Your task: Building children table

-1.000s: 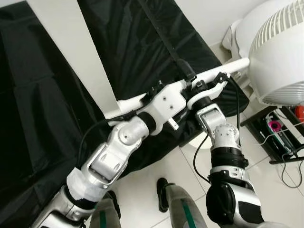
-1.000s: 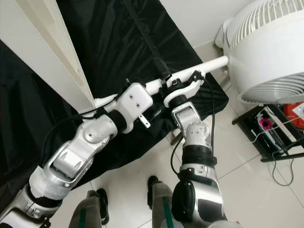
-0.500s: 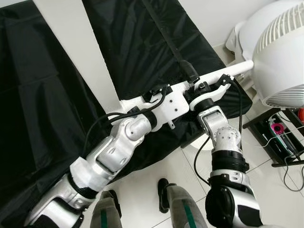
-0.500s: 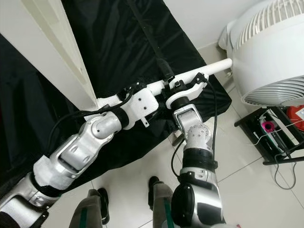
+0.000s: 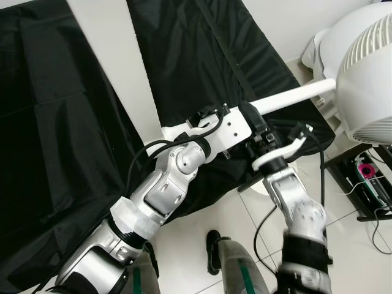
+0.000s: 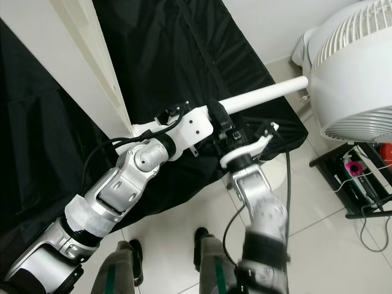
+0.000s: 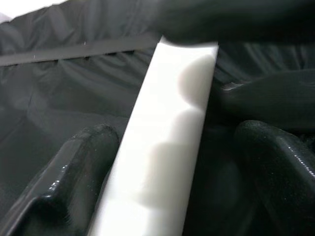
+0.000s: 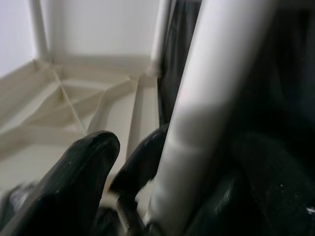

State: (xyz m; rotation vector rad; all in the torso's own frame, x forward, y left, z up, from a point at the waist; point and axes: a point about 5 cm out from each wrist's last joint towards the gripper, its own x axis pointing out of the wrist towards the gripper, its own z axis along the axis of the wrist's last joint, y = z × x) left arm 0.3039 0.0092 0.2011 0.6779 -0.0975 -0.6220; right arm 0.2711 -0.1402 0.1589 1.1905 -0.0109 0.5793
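Both grippers meet on the white table leg [image 5: 288, 98]: the left gripper [image 7: 167, 172] pinches it (fingers either side), the right gripper [image 8: 162, 182] straddles it just beside, above the black cloth [image 5: 202, 55].

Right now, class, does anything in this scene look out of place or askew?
Yes. The white table leg lies low along the black cloth, with the left hand and right hand both on it. Its far end nearly touches the white fan, an odd neighbour for furniture assembly.
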